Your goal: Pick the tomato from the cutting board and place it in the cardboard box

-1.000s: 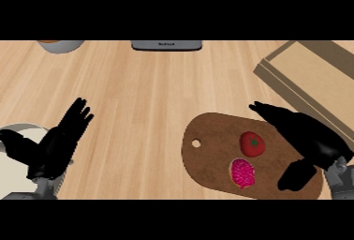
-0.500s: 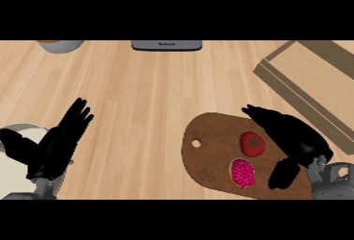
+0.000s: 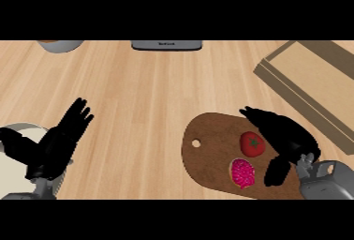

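Observation:
A red tomato (image 3: 252,143) with a green stem lies on the brown cutting board (image 3: 207,159) at the lower right. Just right of it hovers my right hand (image 3: 285,138), open, its fingers reaching past the tomato's far side and its thumb hanging down at the near side. The hand does not hold the tomato. The cardboard box (image 3: 314,79) stands at the upper right, partly cut off by the view's edge. At the lower left my left hand (image 3: 59,140) rests open, fingers up.
A pink-red cut fruit (image 3: 242,172) lies on the board just in front of the tomato. A white round dish (image 3: 14,164) sits under the left forearm. A grey device (image 3: 167,45) and a bowl (image 3: 59,45) stand at the far edge.
My right hand has slid left and slightly toward me, closing in on the tomato. The left hand has stayed put.

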